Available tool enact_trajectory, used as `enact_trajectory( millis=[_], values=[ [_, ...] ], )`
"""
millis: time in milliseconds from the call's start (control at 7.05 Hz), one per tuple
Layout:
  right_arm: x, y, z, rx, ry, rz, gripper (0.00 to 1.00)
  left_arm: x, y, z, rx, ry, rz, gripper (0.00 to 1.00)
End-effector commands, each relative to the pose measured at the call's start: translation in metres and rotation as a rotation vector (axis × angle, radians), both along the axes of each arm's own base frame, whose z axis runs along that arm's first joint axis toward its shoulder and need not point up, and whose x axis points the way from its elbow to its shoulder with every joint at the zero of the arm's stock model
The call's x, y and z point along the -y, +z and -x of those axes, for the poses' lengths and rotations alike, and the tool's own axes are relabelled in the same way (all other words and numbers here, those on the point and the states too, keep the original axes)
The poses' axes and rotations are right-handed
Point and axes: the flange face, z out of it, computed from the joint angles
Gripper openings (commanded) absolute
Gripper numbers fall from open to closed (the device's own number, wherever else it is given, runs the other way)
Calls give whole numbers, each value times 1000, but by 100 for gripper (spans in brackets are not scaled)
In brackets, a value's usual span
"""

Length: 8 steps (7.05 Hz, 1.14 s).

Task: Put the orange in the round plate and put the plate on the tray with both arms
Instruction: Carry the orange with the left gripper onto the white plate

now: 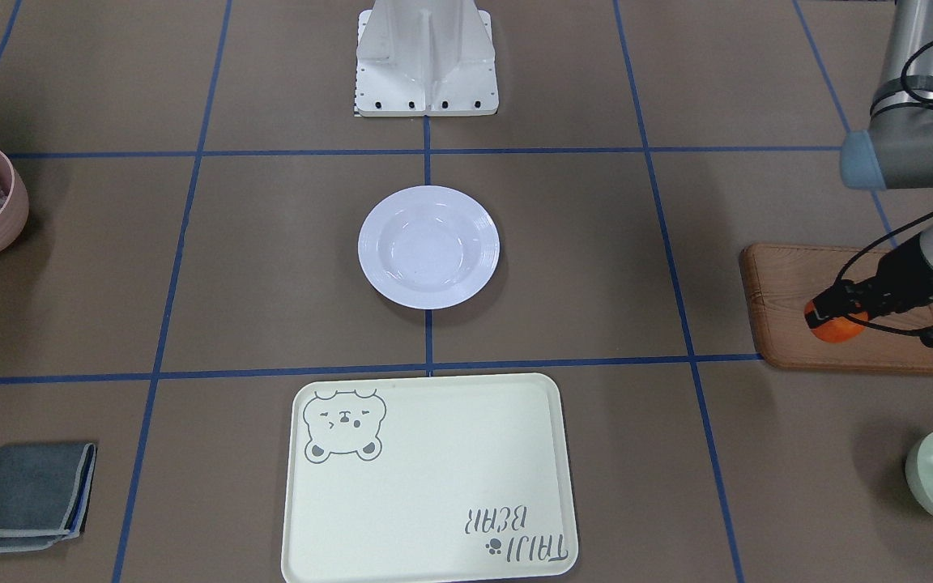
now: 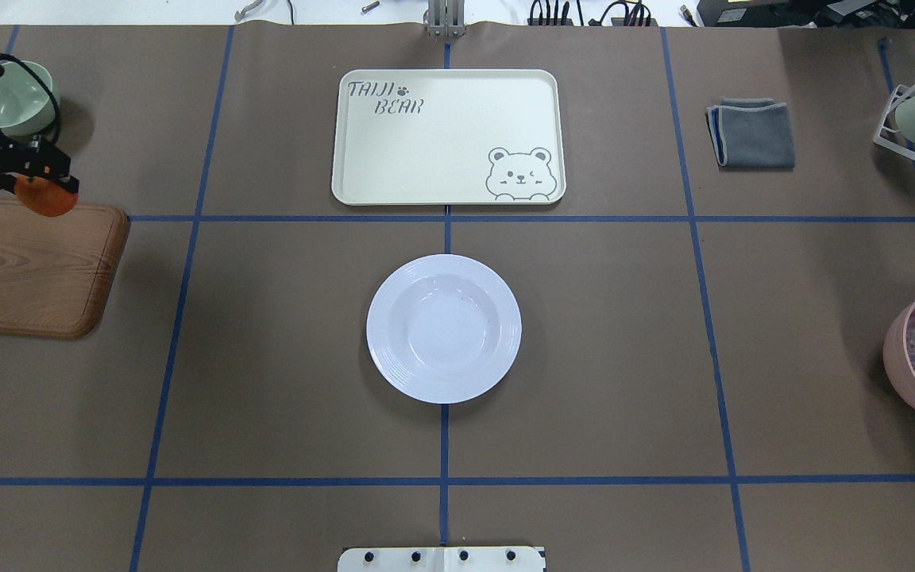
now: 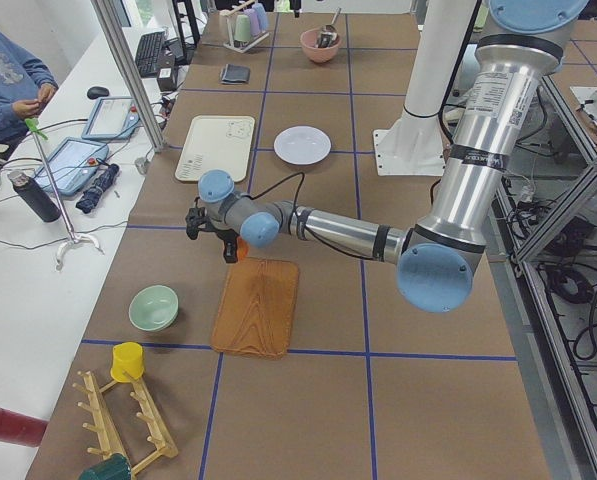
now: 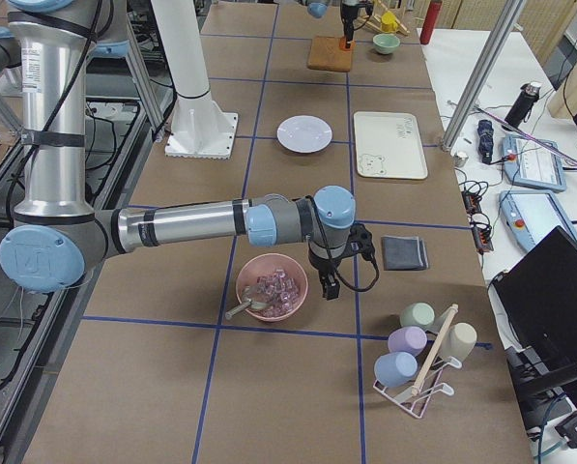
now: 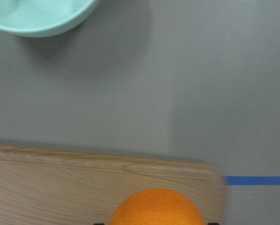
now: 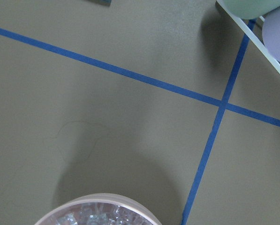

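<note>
orange (image 5: pixel 156 208) — small, bright, round — in left gripper (image 1: pixel 837 317)

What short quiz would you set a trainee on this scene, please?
1. True or false: the orange already lies in the round plate.
2. Pick one. The left gripper is: A shut on the orange; B open and empty; C out of every view.
3. Short answer: over which object is the orange right now?

Key: 1 false, the plate is empty; 2 A; 3 the wooden board.
</note>
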Motion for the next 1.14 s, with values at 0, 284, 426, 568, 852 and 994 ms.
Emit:
enact_trajectory(
  millis=[0,284,426,568,852,994],
  values=[
    [1,0,0,0,0,0,100,-25,-129,-100,-78,-62,111,0],
    [5,0,3,0,4,9,100,-51,-236,-195,-59,-91,195,0],
    [7,-1,8,2,8,20,100,-83,-282,-242,3,-97,172,0],
    [7,-2,9,13,6,23,100,-118,-307,-291,11,-104,168,0],
    [6,-3,11,34,4,29,100,-134,-350,-373,44,-119,172,0],
    [6,-5,15,59,6,48,100,-132,-345,-393,72,-110,182,0]
  ],
)
